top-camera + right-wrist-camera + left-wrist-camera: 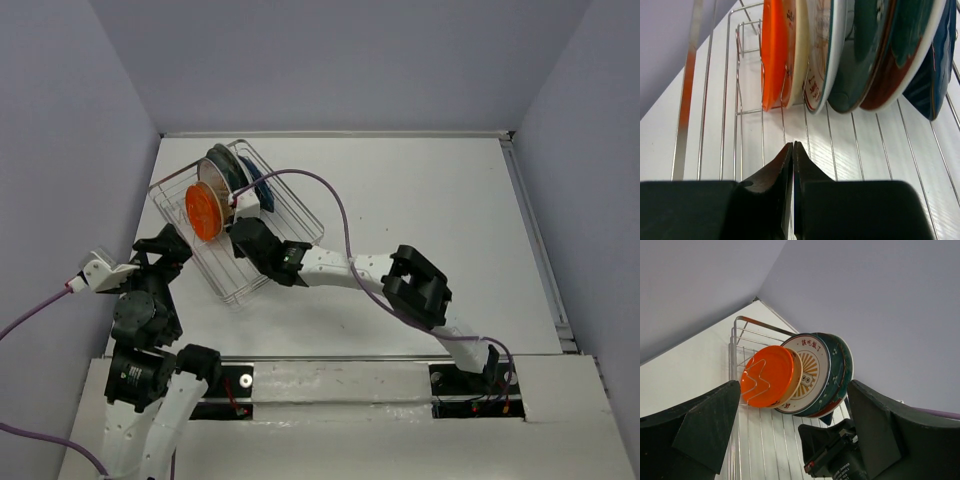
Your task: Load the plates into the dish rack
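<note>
Right wrist view gives us the right gripper (pixel 792 146) with its two dark fingers (pixel 767 175) pressed flat together, only a hairline seam between them and nothing pinched there. The tips hover just over the floor wires of the dish rack (pixel 737 75); we cannot tell whether they touch a wire. From the tips toward 12 o'clock, six plates stand on edge in a tight row. From 11 o'clock across to 2 o'clock they are the orange plate (pixel 772 55), the cream plate (pixel 799 50), the white plate with an orange emblem (pixel 822 55), the dark teal plate (pixel 865 50), the red-and-teal floral plate (pixel 905 55) and the dark blue leaf-shaped plate (pixel 937 65). All are apart from the gripper. In the left wrist view, we find the left gripper (pixel 793 390) spread wide, one finger at 8 o'clock and the other at 4 o'clock. It grips nothing, and the same row of plates shows in the gap between the fingers, with the orange one nearest. In the top external view, the rack lies toward 10 o'clock on the white table (pixel 430 200), turned at an angle. The plates are bunched at its far end. The right arm reaches across into the basket, while the left gripper sits just beside the rack's near-left edge at 8 o'clock, not touching it as far as we can see.
</note>
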